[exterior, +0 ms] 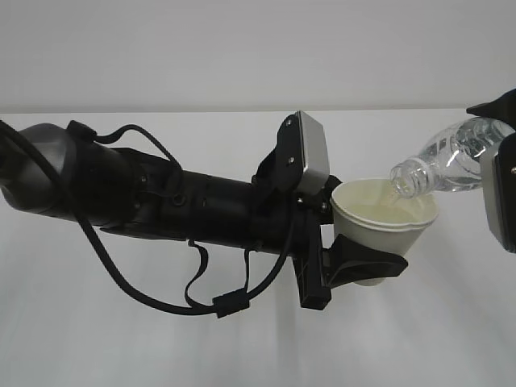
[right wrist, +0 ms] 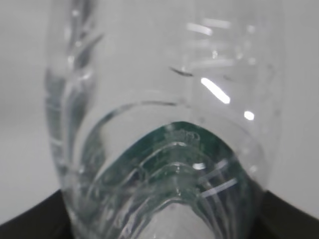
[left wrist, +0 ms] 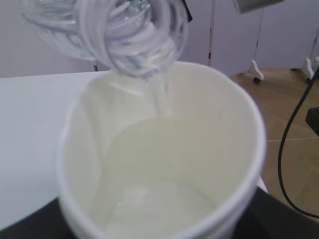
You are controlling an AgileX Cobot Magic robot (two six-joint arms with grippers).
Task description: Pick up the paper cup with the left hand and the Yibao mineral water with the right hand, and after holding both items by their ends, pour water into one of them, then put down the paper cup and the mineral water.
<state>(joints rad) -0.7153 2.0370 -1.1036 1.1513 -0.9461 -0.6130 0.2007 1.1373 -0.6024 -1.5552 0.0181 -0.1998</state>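
**Both arms raised, pincers clamped**

The left arm (exterior: 161, 197) reaches in from the left, stretched nearly level above the worktop, its wrist camera housing (exterior: 310, 157) on top. Its left pincer (exterior: 367, 262) grips the paper cup (exterior: 385, 218) low on the wall, dark fingers (exterior: 363, 262) wrapped around the base. At the right edge, the right pincer (exterior: 496, 173) holds the Yibao mineral water (exterior: 443, 161) by its rear end, tilted neck-down toward the left.

Even, bright light washes the white table (exterior: 97, 339); wrist views blur up close, with glare streaking the bottle (right wrist: 164, 124).
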